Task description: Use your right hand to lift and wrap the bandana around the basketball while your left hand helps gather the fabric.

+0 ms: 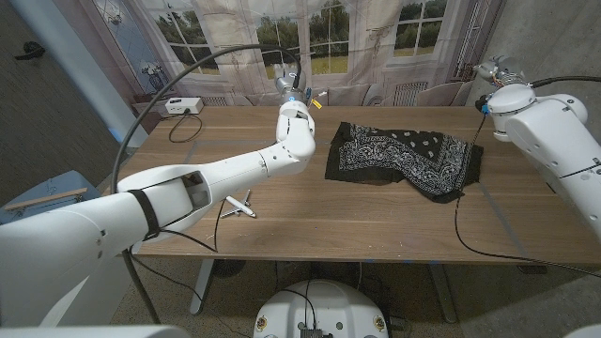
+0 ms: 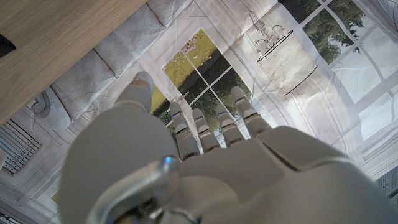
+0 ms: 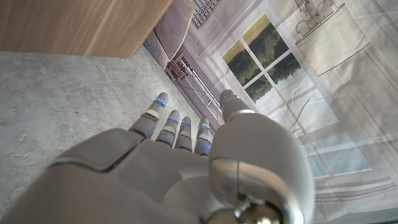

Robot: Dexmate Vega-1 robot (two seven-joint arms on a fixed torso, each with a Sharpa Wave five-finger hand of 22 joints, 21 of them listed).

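A black bandana with a white paisley print lies crumpled on the wooden table, right of the middle, its near right corner bunched up. My left hand is raised over the table's far edge, left of the bandana and apart from it. In the left wrist view its fingers reach out straight with nothing in them. My right hand hangs beyond the table's far right corner, above and behind the bandana. Its fingers are also stretched out and hold nothing.
A small white toy plane lies near the front left of the table. A white box with a cable sits at the far left corner. A black cable runs down past the bandana's right side. A printed window backdrop hangs behind.
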